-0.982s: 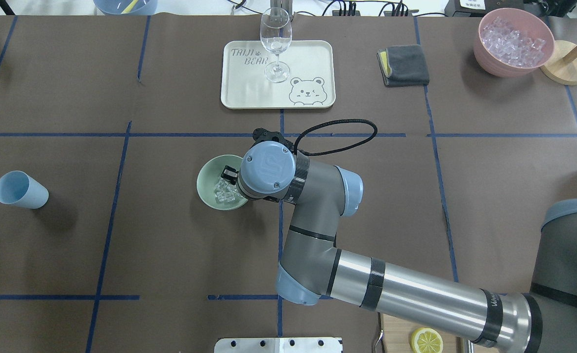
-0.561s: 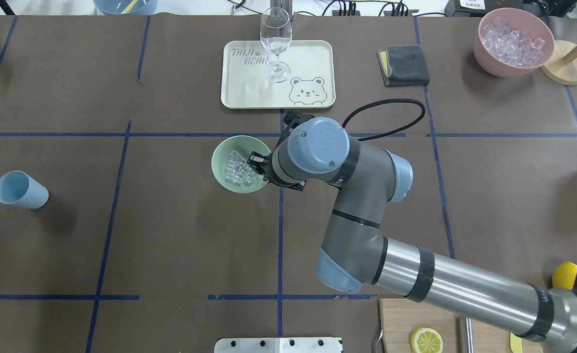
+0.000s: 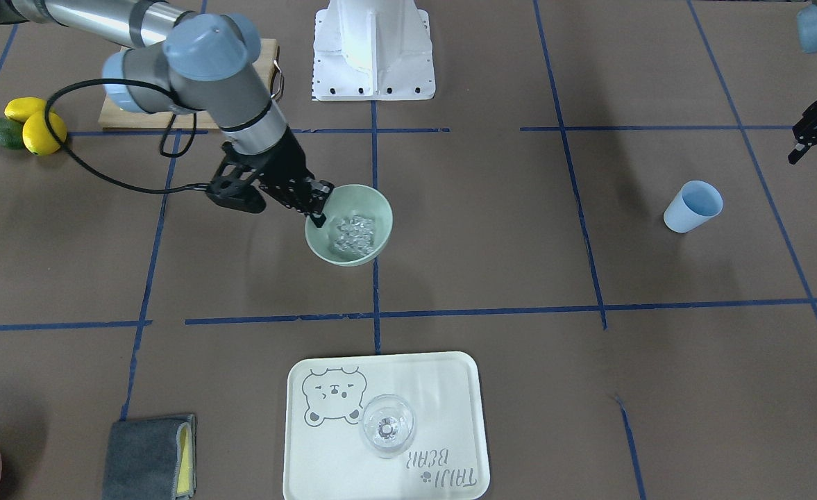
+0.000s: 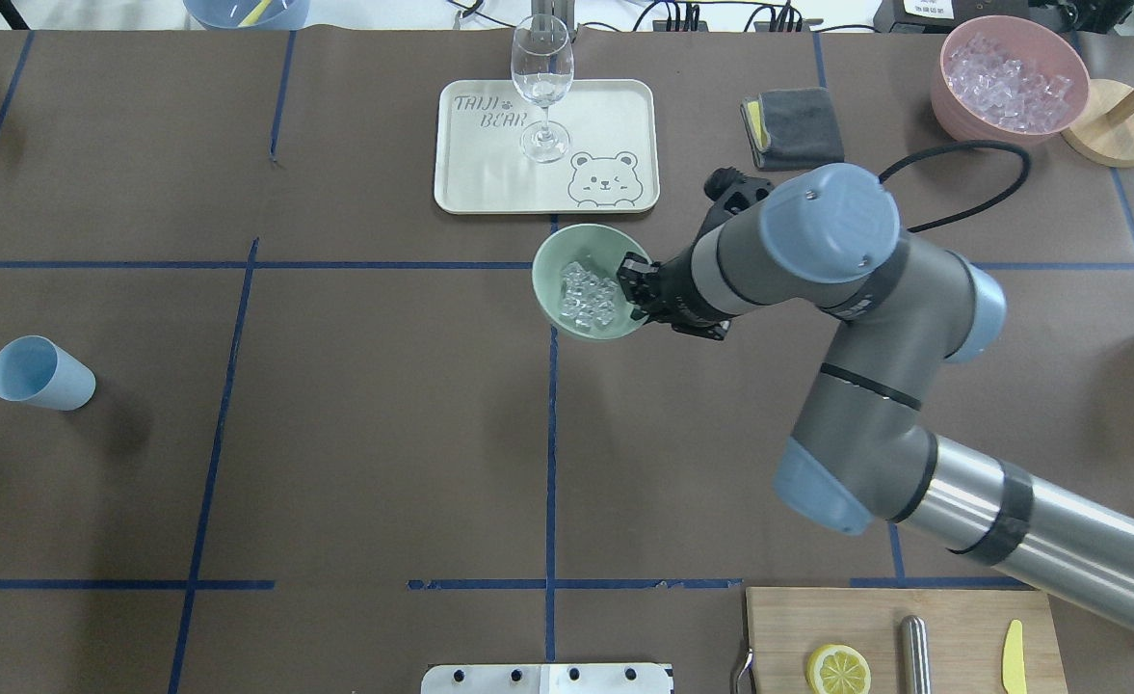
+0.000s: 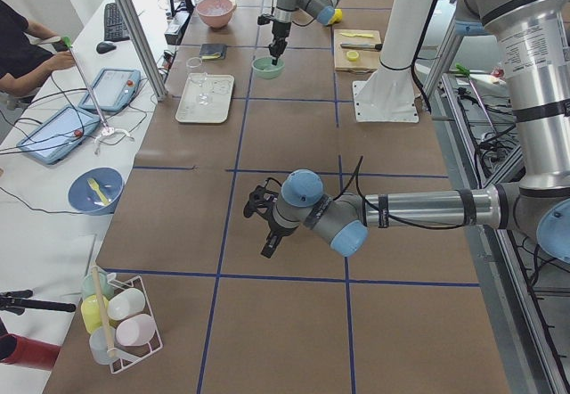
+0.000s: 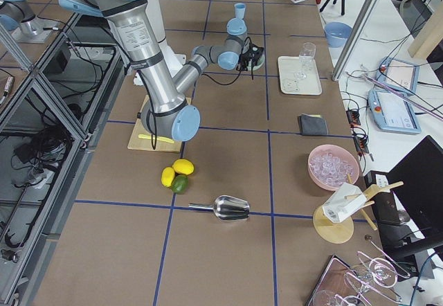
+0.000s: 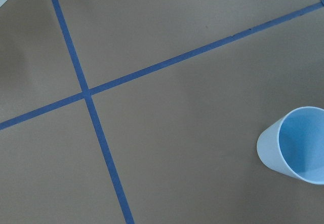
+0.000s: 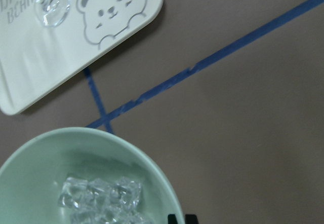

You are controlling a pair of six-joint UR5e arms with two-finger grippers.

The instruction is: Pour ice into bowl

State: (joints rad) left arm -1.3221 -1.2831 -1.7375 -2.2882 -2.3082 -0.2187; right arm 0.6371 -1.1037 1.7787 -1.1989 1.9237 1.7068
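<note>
**Bowl** (image 4: 549, 262): pale green, round. It is near the middle of the table (image 4: 335, 434), over a crossing of blue tape lines, close to the tray's near edge but apart from it. It leans slightly in the front-facing view (image 3: 382, 208). Its base is clear of the table.

**Ice** (image 4: 591, 297): a heap of small clear cubes inside the bowl, also seen from the front (image 3: 352, 232).

**Right claw** (image 4: 636, 289): clamped on the bowl's rim at the side toward its arm, with one finger inside the rim and one outside (image 3: 316, 212).

**Left claw** (image 3: 814, 135): fingers apart, holding nothing, well clear of the bowl and near the blue cup (image 4: 41, 374).

**Tray** (image 4: 624, 106): cream, with a bear print. A wine glass (image 4: 541, 82) stands upright on it.

**Grey cloth** (image 4: 798, 127): folded, lying beside the tray.

**Pink tub** (image 4: 952, 96): at the far right corner, filled with more clear cubes.

**Cutting board** (image 4: 788, 627): at the near edge, with a lemon slice (image 4: 838, 669) on it.
</note>
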